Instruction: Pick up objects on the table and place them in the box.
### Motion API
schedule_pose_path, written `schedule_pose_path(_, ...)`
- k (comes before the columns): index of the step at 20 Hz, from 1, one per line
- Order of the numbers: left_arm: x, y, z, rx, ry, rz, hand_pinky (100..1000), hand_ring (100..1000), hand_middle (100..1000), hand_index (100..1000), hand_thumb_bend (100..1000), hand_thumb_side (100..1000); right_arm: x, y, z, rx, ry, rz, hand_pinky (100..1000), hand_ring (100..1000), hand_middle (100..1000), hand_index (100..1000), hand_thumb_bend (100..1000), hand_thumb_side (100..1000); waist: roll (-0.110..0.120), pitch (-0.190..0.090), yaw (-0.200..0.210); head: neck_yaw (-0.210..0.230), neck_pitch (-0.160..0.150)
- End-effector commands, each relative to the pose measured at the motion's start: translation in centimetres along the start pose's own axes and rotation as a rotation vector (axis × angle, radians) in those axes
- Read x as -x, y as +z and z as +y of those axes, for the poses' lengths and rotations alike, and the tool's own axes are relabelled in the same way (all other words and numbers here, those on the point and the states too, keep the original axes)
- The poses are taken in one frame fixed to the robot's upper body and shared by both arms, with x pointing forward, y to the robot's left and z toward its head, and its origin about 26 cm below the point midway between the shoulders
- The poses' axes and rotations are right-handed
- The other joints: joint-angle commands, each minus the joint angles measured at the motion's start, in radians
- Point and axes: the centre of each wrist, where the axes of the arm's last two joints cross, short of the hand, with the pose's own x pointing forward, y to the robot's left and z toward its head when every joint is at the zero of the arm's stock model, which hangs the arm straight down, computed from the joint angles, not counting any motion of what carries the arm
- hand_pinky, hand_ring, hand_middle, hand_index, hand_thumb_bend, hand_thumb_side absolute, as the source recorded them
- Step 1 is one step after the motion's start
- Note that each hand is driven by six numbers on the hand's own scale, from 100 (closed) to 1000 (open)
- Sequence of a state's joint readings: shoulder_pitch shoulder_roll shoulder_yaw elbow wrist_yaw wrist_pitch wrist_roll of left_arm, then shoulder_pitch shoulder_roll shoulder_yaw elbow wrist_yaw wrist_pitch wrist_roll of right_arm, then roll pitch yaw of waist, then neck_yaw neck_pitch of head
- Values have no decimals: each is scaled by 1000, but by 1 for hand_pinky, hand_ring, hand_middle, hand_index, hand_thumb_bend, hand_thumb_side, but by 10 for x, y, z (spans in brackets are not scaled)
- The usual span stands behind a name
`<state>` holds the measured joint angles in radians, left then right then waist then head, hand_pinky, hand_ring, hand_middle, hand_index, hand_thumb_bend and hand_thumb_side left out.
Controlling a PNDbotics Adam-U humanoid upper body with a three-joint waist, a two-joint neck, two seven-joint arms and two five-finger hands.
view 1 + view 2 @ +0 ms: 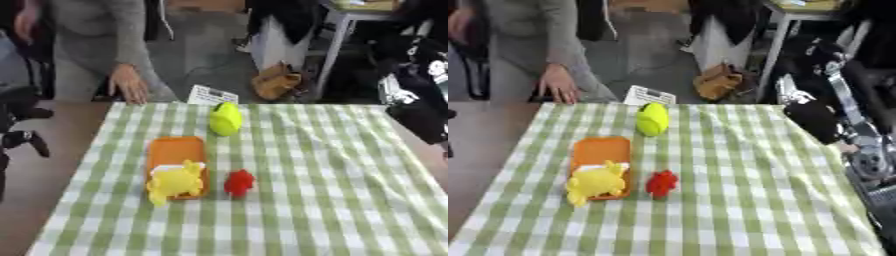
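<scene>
Bench [332, 190]: green-and-white checked cloth, cut off at the near edge.
Right robot hand [814, 120]: dark, over the bench's right edge; fingers impossible to make out.
Orange box [175, 155]: left of centre, long axis running away from the camera.
Yellow toy [175, 184]: lies over the box's near end, shape unclear.
Yellow-green object [225, 120]: beyond the box, upright.
Red object [239, 183]: just right of the box, shape blurred.

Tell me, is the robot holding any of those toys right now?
No. Its right hand hangs at the table's right edge, away from the yellow toy, red toy and green object. The left hand is at the far left, away from them too.
</scene>
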<state>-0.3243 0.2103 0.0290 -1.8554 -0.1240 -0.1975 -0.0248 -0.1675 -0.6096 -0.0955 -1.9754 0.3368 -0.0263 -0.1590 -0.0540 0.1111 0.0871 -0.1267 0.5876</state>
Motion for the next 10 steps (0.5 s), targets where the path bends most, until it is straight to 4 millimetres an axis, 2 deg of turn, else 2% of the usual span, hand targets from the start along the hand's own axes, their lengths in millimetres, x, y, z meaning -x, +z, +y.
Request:
schedule_pose_path(1,-5,-4,7,-13,-27,-25,330,697,813,789,100,941,2,7,-9,84,-48,-6,513,663,807,802,100,677,14,-20,-2,26,-9)
schedule_pose_path(6,-5,0,7,-18,-27,-18,323,694,812,788,100,943,11,28,0,143,-127,57,505,656,808,798,100,681,18,-16,-7,47,1)
schedule_pose_path(10,-5,3,8,-25,-29,-11,321,694,812,788,100,945,14,36,3,165,-139,94,500,653,809,797,100,683,21,-14,-9,62,15)
